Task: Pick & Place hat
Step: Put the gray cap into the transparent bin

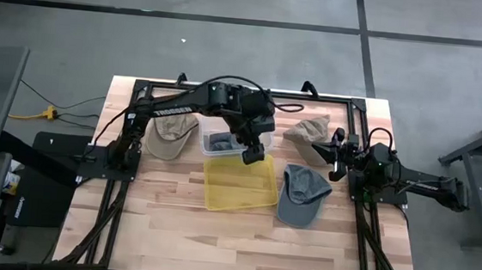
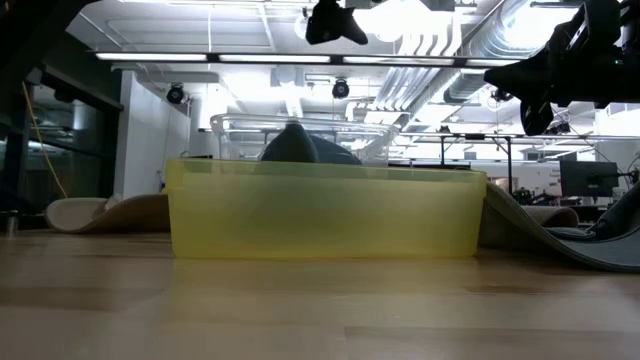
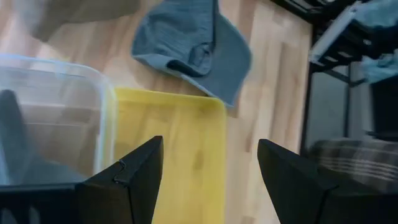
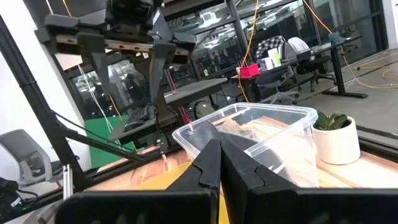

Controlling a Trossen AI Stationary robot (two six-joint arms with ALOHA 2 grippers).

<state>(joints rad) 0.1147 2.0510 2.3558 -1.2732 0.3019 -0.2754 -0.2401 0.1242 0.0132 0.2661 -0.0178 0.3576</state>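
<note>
While the yellow bin [image 2: 325, 212] fills the front of the low view, its cloudy wall hides whatever lies inside, and only a dark grey hump of the grey hat [image 2: 300, 145] shows over its rim, sitting in the clear bin [image 2: 300, 128] just behind it. From above, that hat [image 1: 221, 140] is partly covered by the left arm. The left gripper [image 1: 252, 154] hangs over the seam where the clear bin meets the yellow bin, fingers [image 3: 134, 180] apart and empty. A second grey cap [image 1: 303, 194] lies flat on the table [image 1: 165, 224] just beside the yellow bin on the right arm's side, brim curled, its adjuster opening visible. Two tan caps [image 1: 172, 130] [image 1: 308, 129] lie beyond the yellow bin, flanking the clear bin. The right gripper [image 1: 335, 170] waits past the second grey cap, fingers pressed together on nothing.
</note>
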